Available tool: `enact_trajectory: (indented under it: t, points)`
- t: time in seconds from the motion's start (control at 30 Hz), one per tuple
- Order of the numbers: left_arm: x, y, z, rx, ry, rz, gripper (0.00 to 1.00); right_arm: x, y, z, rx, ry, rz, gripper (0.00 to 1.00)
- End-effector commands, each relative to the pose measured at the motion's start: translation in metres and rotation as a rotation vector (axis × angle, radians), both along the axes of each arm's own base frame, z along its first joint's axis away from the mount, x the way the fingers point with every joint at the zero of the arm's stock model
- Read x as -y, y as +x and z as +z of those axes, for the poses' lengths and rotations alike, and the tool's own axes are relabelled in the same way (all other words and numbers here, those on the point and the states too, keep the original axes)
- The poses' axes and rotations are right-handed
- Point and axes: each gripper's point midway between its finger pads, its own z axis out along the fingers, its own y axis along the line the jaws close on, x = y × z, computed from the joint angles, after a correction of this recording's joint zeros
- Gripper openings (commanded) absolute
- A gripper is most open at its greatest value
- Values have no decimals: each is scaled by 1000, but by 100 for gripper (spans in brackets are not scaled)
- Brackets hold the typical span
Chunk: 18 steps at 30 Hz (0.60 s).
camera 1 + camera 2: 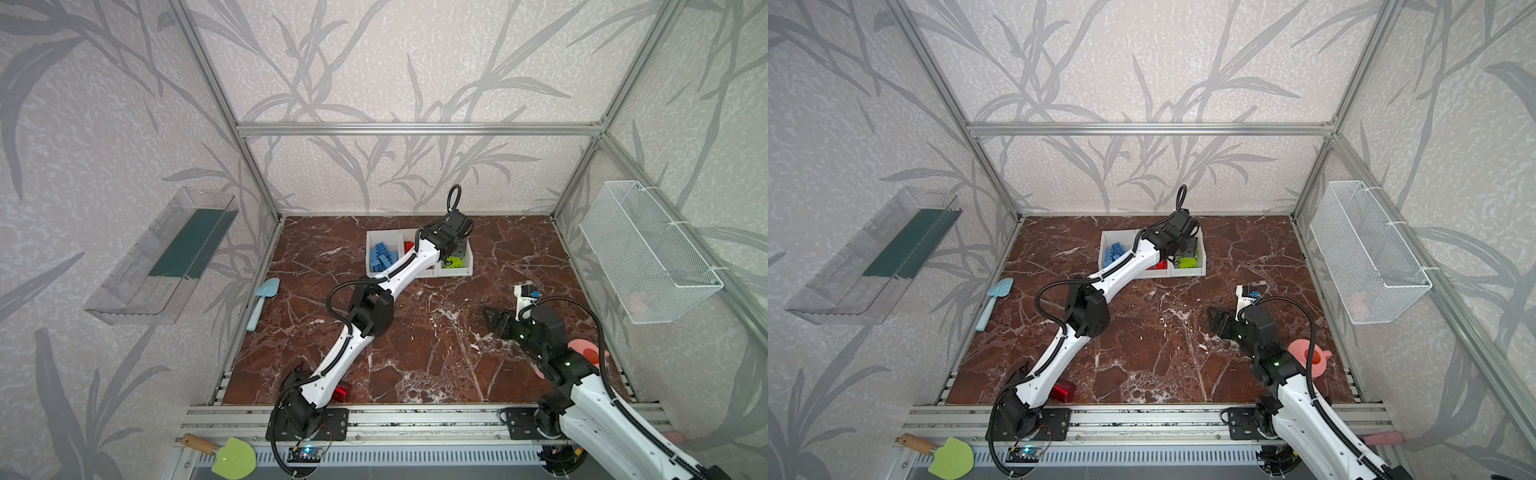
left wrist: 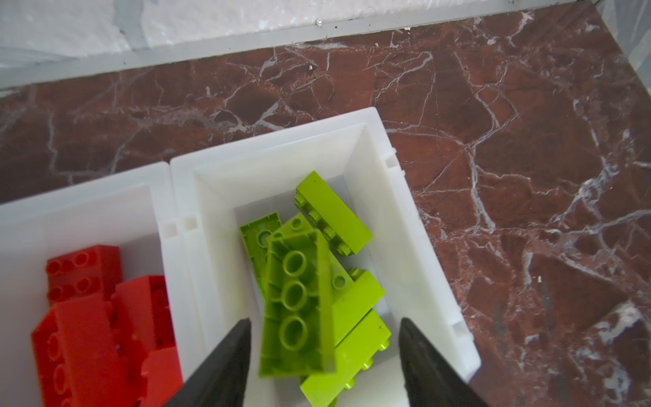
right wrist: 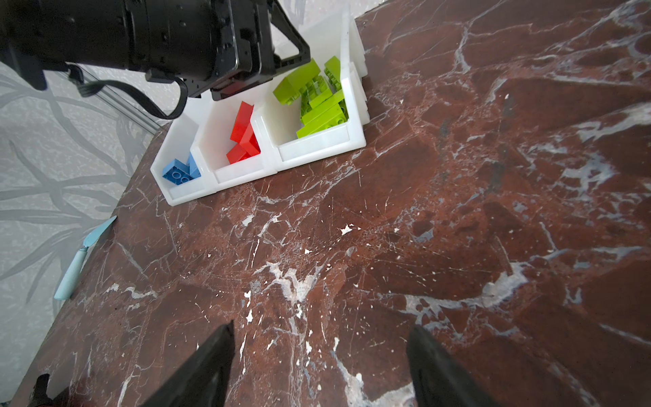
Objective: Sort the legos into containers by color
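The left hand hangs released, open either side of a lime green brick, underside up, over the other green bricks in the white bin beneath it. Likely light, rigid, slick: pinch across its long sides. The right hand gapes empty above the desk.

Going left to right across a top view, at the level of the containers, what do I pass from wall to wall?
clear tray → light blue trowel → blue legos → red legos → lime green legos → wire mesh basket
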Motion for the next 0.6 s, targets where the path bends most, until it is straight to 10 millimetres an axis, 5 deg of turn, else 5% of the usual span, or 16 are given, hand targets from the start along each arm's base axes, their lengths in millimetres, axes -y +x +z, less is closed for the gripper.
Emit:
enact_trajectory:
  t: [0.0,0.2,0.23,0.33,0.5,0.57]
  points:
    - [-1,-1,33,40,-30,17,75,-1,1,11,31,-5,6,78]
    - [-20,-13,81,69,-52,68,84,6,5,31,54,-67,-12,88]
    - [-27,-16,91,84,-53,83,86,10,6,35,57,-80,-29,98]
    - [-53,-30,117,141,-75,124,89,21,10,42,59,-159,-66,99]
    - [-124,-57,129,151,-46,227,90,41,26,55,93,-333,-132,99]
    - [-169,-74,130,159,-20,292,90,46,33,58,100,-370,-154,99]
